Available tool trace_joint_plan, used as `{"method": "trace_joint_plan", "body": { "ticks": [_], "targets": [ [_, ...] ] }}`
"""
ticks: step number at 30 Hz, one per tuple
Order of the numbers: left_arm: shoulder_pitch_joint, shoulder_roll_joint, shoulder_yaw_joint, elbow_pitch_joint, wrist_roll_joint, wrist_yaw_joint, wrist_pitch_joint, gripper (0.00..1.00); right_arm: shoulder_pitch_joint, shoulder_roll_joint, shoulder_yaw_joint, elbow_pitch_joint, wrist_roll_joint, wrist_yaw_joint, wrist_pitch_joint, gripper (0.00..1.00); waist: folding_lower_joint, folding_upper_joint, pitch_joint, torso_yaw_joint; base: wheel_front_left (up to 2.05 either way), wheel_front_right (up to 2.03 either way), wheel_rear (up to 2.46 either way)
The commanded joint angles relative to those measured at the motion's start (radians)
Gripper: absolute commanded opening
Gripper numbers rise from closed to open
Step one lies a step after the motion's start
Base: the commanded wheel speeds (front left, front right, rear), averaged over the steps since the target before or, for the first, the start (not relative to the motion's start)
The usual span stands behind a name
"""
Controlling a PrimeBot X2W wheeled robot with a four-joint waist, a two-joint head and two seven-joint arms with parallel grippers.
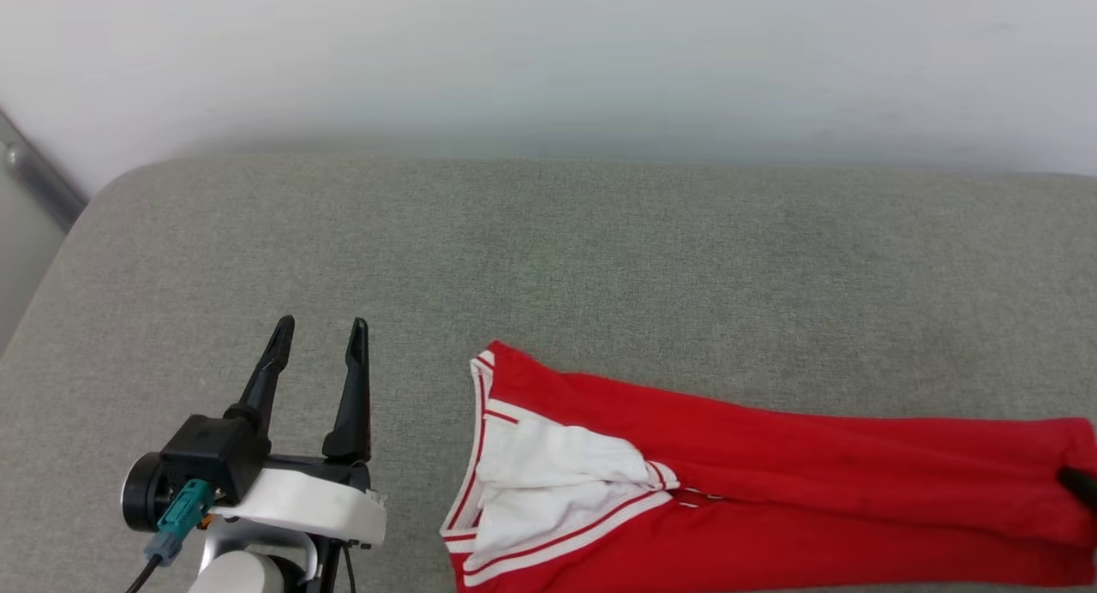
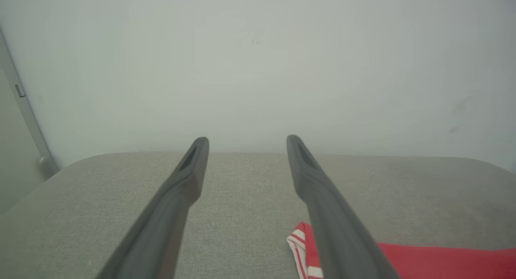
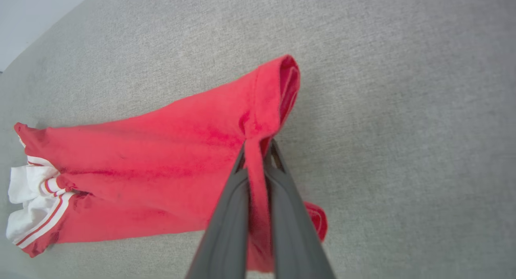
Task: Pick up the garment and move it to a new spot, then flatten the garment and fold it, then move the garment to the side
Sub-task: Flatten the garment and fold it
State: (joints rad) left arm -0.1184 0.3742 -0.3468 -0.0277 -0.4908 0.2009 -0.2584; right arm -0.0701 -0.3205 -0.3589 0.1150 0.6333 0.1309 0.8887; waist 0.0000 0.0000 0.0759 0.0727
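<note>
The left gripper [image 2: 247, 141] is open. Its two long dark fingers [image 2: 177, 198] come up from the bottom and stand wide apart. Nothing is between them. Under them is a table [image 2: 242, 214] with a grey cloth top and round corners. The red garment [image 2: 443, 263] lies flat on the table at the bottom right. Its end has white and red stripes [image 2: 298, 242]. The finger on the right side hides part of it. Behind the table is a plain pale wall [image 2: 258, 69]. A thin grey bar [image 2: 28, 117] leans at the far left.
</note>
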Motion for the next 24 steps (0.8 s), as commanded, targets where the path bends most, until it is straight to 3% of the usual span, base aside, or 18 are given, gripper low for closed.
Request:
{"method": "trace_joint_plan", "body": {
  "ticks": [1, 4, 11, 15, 19, 24],
  "targets": [
    [0.012, -0.002, 0.005, 0.006, 0.004, -0.006, -0.004, 1.0, -0.001, 0.008, -0.035, 0.003, -0.001, 0.0, 0.012, 0.0, 0.0, 0.0, 0.0, -0.001, 0.0, 0.0, 0.0],
    [0.013, -0.006, 0.01, 0.01, 0.008, -0.01, -0.006, 1.0, -0.02, 0.053, -0.095, 0.005, 0.024, 0.0, 0.074, 0.0, 0.0, 0.0, -0.001, -0.002, 0.0, 0.0, 0.0],
    [0.021, -0.021, 0.011, 0.022, 0.017, -0.02, -0.008, 1.0, -0.068, 0.239, -0.202, 0.013, 0.168, 0.0, 0.326, 0.0, 0.0, 0.0, -0.016, 0.003, 0.0, 0.0, 0.0],
    [0.012, -0.027, 0.003, 0.031, 0.022, -0.031, -0.008, 1.0, -0.102, 0.27, -0.207, 0.052, 0.279, 0.0, 0.414, 0.0, 0.0, 0.0, -0.022, 0.016, 0.0, 0.0, 0.0],
    [-0.006, -0.033, -0.011, 0.039, 0.027, -0.04, -0.008, 1.0, -0.144, 0.271, -0.114, 0.166, 0.491, 0.0, 0.395, 0.0, 0.0, 0.0, -0.024, 0.039, 0.0, 0.0, 0.0],
    [-0.024, -0.045, -0.024, 0.05, 0.027, -0.049, -0.008, 1.0, -0.181, 0.271, 0.067, 0.228, 0.632, 0.0, 0.305, 0.0, 0.0, 0.0, -0.01, 0.076, 0.0, 0.0, 0.0]
  ]
}}
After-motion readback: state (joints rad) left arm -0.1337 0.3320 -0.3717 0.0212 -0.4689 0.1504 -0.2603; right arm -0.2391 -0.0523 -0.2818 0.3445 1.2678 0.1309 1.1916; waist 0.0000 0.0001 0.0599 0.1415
